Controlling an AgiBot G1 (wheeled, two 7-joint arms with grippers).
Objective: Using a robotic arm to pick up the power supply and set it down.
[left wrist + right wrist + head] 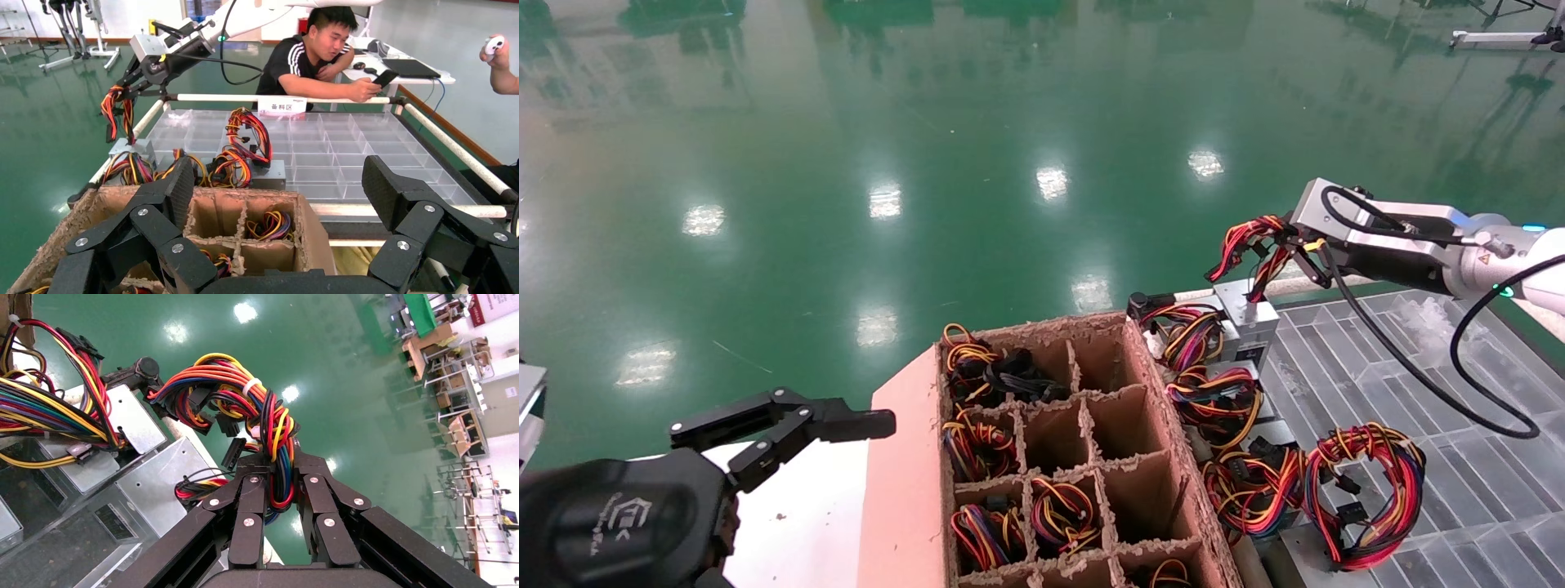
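right wrist view: right claw pinches power supply cables.

The floor is glossy green with white light spots. The box is brown cardboard with a pinkish flap. The cables are red, orange, yellow, black and blue, bound by a white tie. The power supply is silver-grey metal. The tray is clear plastic. The right arm is white and silver, its gripper black; the left gripper is all black.
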